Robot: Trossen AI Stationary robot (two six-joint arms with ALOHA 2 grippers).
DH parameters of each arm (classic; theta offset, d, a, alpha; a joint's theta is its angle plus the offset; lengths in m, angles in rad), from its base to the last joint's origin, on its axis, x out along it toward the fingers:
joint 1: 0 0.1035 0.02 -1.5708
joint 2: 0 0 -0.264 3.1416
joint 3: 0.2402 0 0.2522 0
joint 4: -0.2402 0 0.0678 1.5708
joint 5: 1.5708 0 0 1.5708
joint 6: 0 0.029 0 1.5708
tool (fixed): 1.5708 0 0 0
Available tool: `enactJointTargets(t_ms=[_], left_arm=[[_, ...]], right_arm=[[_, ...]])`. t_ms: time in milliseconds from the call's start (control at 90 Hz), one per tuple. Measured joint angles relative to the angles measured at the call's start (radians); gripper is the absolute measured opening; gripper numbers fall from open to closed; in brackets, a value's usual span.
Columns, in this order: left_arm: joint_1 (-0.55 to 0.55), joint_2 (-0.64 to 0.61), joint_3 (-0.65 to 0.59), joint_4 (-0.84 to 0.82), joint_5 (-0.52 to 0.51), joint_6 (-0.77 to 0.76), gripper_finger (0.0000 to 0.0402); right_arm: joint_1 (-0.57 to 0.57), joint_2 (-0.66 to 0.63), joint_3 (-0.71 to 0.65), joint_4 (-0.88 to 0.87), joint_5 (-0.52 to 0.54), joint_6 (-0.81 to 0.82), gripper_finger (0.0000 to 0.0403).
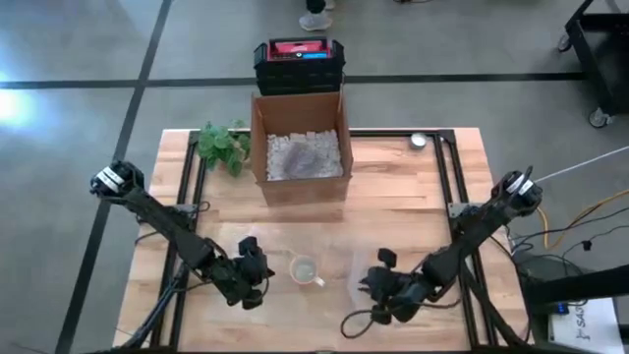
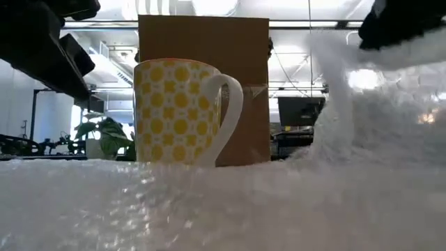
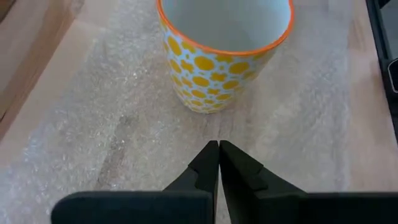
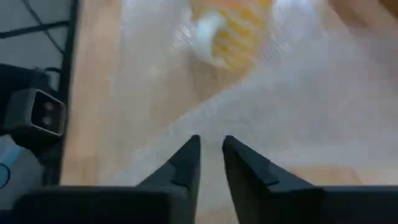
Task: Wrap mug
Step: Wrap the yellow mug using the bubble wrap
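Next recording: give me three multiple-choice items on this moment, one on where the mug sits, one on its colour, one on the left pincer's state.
1. Where does the mug stand?
A. inside the cardboard box
B. on the bubble wrap, between the two pincers
C. on the floor

2. What pattern does the mug carry?
A. yellow dots on white
B. blue stripes
C. plain black

3. How are the fingers of the left pincer?
A. wide apart around the mug
B. closed together, short of the mug
C. gripping the mug's handle

Answers:
1 B: the high view shows it on the bubble wrap, in front of the cardboard box, with the right pincer opposite.
2 A: the low view shows yellow dots on white.
3 B: the left wrist view shows the tips meeting, with wrap between them and the mug.
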Motion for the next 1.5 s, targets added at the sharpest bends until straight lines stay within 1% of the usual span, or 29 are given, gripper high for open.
enactJointTargets(t_ms=[122,222,278,344,467,567,667,800,878,922,1033,1100,1167,1278,1367,1422,1500], left_arm=[[0.000,0.000,0.000,0.004,0.000,0.000,0.0000],[0.000,0.000,0.000,0.006,0.001,-0.001,0.0000],[0.000,0.000,0.000,0.007,0.001,-0.002,0.0000],[0.000,0.000,0.000,0.007,0.001,-0.001,0.0000],[0.000,0.000,0.000,0.007,0.001,-0.001,0.0000],[0.000,0.000,0.000,0.009,0.001,-0.001,0.0000],[0.000,0.000,0.000,0.011,0.001,0.000,0.0000],[0.000,0.000,0.000,0.014,0.001,0.000,0.0000],[0.000,0.000,0.000,0.017,0.001,0.000,0.0000],[0.000,0.000,0.000,0.017,0.001,0.003,0.0000],[0.001,0.000,0.000,0.024,0.001,0.004,0.0000],[0.001,0.000,0.000,0.024,0.000,0.004,0.0000],[0.001,0.000,0.000,0.025,0.000,0.008,0.0000],[0.005,0.000,-0.004,0.051,-0.007,0.025,0.0000],[0.006,0.000,-0.007,0.074,-0.026,0.042,0.0000],[0.006,0.002,-0.007,0.085,-0.027,0.051,0.0000],[0.007,0.011,-0.008,0.096,-0.028,0.057,0.0000]], right_arm=[[0.001,-0.001,0.044,-0.227,-0.011,0.128,0.0152],[0.001,-0.002,0.086,-0.410,-0.103,0.222,0.0200],[0.001,-0.002,0.101,-0.466,-0.155,0.282,0.0221],[0.009,-0.003,0.103,-0.473,-0.196,0.343,0.0244],[0.030,0.002,0.049,-0.390,-0.247,0.430,0.0273],[0.039,0.014,-0.031,-0.239,-0.247,0.464,0.0288],[0.041,0.029,-0.112,-0.032,-0.211,0.460,0.0295],[0.026,0.044,-0.181,0.196,-0.150,0.398,0.0296],[0.012,0.056,-0.194,0.270,-0.114,0.359,0.0289],[0.006,0.060,-0.195,0.283,-0.101,0.334,0.0282],[-0.013,0.065,-0.196,0.349,-0.096,0.252,0.0254],[-0.023,0.068,-0.196,0.379,-0.096,0.199,0.0223],[-0.033,0.069,-0.196,0.417,-0.096,0.134,0.0182],[-0.056,0.069,-0.191,0.475,-0.096,0.029,0.0096],[-0.074,0.068,-0.157,0.489,-0.097,-0.071,0.0025],[-0.087,0.068,-0.130,0.489,-0.096,-0.151,0.0010],[-0.109,0.068,-0.084,0.492,-0.097,-0.249,0.0019]])
